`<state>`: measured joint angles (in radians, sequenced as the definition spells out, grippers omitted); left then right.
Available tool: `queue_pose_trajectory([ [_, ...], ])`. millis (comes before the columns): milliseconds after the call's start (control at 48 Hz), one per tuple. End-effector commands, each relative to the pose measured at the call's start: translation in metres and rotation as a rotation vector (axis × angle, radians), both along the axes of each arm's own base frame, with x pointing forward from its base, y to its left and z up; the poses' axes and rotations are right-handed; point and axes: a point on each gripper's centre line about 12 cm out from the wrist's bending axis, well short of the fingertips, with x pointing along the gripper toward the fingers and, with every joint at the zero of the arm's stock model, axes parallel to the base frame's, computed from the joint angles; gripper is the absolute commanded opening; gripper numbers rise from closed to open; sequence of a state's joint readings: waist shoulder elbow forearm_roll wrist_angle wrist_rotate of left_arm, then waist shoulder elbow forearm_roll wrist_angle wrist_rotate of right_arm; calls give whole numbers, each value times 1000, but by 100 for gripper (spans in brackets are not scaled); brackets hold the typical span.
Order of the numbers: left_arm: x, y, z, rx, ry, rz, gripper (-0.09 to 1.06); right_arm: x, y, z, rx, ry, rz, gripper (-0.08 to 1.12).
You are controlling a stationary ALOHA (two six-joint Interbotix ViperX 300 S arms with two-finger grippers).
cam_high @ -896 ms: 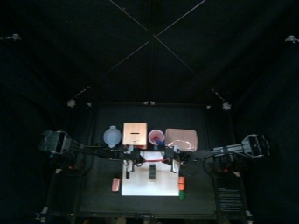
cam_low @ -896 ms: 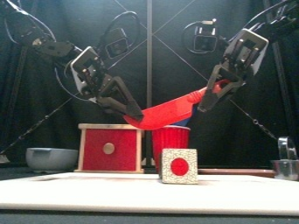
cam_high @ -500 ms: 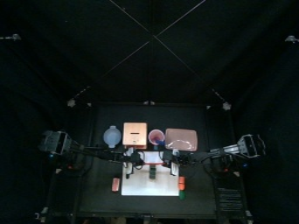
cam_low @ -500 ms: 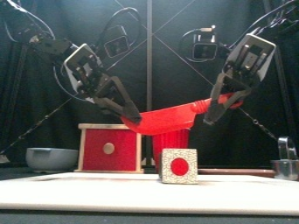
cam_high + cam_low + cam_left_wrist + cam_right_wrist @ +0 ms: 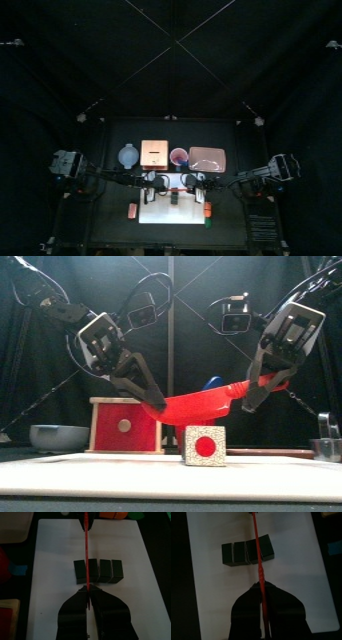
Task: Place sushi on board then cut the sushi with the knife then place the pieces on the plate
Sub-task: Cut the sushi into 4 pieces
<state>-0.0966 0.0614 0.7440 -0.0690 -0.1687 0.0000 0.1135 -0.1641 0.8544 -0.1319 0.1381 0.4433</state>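
Sushi roll [image 5: 100, 570] lies near the middle of the white board [image 5: 60, 542], its dark green blocks side by side and touching. You have bare board all round it, out to every edge. An orange toy [image 5: 132, 210] sits on the bench [image 5: 107, 235] just beside the board's left edge, and orange and green toys [image 5: 207, 212] sit beside its right edge. Behind the board's back edge stand the blue-grey bowl [image 5: 127, 155], wooden box [image 5: 154, 153], red cup [image 5: 178, 156] and pink tray [image 5: 207, 158], well apart from the roll.

Your left pincer [image 5: 87, 592] and right pincer [image 5: 260, 587] are each pressed together on one end of the red knife [image 5: 207, 404]. It spans between them over the roll, tilted, lower at the left pincer. In both wrist views the blade crosses the roll off its middle, toward one end. You cannot tell whether the blade touches the roll.
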Motion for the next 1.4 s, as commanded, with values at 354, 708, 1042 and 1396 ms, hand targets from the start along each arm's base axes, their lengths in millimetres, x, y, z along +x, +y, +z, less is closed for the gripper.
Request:
queue_pose_trajectory([
  [354, 6, -2, 8, -5, -18, -3, 42, 2, -1, 2, 13, -5, -15, 40],
  [708, 6, -2, 9, -6, -19, -2, 42, 0, -1, -2, 24, 7, -24, 40],
  [1042, 6, -5, 8, -23, -15, 6, 42, 0, 1, -6, 24, 20, -22, 40],
  [1396, 7, -7, 4, -27, -5, 9, 42, -1, 0, -10, 24, 34, -27, 40],
])
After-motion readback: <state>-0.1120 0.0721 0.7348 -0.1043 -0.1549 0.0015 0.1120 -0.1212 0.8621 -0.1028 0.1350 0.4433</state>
